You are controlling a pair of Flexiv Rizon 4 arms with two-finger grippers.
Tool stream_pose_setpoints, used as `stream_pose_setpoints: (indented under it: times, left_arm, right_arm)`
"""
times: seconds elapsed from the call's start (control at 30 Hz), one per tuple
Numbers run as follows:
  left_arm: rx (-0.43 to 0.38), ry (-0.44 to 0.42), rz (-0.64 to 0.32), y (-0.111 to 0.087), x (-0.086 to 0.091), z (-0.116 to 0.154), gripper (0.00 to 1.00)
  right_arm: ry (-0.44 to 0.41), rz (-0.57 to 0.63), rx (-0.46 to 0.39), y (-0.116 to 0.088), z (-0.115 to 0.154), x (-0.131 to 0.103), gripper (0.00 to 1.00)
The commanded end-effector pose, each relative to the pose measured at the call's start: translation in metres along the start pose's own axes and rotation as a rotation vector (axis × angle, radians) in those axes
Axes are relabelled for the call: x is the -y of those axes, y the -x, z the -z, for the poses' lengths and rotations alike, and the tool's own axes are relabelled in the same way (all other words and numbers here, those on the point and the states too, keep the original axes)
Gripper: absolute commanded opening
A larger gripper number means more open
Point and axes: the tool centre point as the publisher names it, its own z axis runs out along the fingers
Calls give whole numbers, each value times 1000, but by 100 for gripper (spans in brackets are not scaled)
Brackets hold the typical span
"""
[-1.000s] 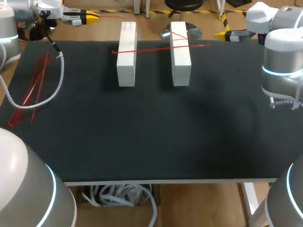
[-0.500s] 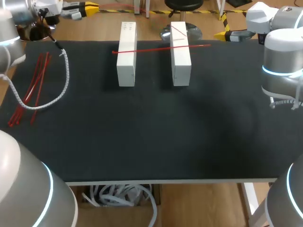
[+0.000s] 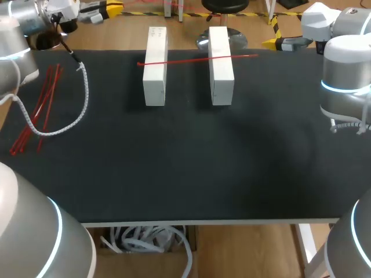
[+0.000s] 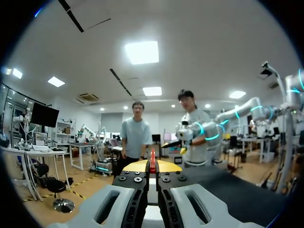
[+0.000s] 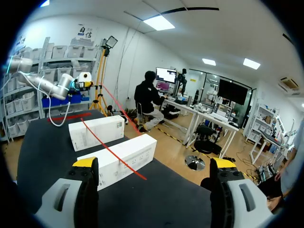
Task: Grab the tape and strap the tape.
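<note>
At the far left corner of the table (image 3: 174,168), the left tool (image 4: 152,166) is closed. Its 2 yellow tips are pressed onto a thin red tape strand (image 4: 152,159) that stands upright between them. How far the strand runs past the tips cannot be told. In the head view the left tool (image 3: 114,8) sits just beyond the table's far edge and points toward the middle.

The right tool (image 5: 154,164) is wide open, with its fingers (image 5: 85,164) well apart and nothing between or touching them. In the head view the right tool (image 3: 271,42) is off the far right corner and points inward.

1 red tape (image 3: 197,58) lies straight across the tops of 2 white blocks (image 3: 155,66), which stand side by side near the far edge. The tape's ends stick out past both blocks. From the right wrist the same red tape (image 5: 111,152) shows ahead of the open fingers.

A bundle of red strips (image 3: 36,113) lies flat at the table's left side, and a coiled cable (image 3: 69,119) loops beside it.

The left arm (image 3: 17,40) enters from the upper left. The right arm (image 3: 345,75) stands upright at the right edge.
</note>
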Motion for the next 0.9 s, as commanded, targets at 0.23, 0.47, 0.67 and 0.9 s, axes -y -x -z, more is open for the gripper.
stream_pose_setpoints:
  times: [0.23,0.47,0.67,0.9]
  left_arm:
    - [-8,-19,-23,-3,16,-2,0]
    - [-11,-29,-14,-6,17,-5,0]
    - [22,17,-34,-7,20,-6,0]
    - [22,17,-34,-7,20,-6,0]
  right_arm:
    - [0,0,0,0,0,0,100]
    - [0,0,0,0,0,0,100]
    - [0,0,0,0,0,0,100]
    - [0,0,0,0,0,0,100]
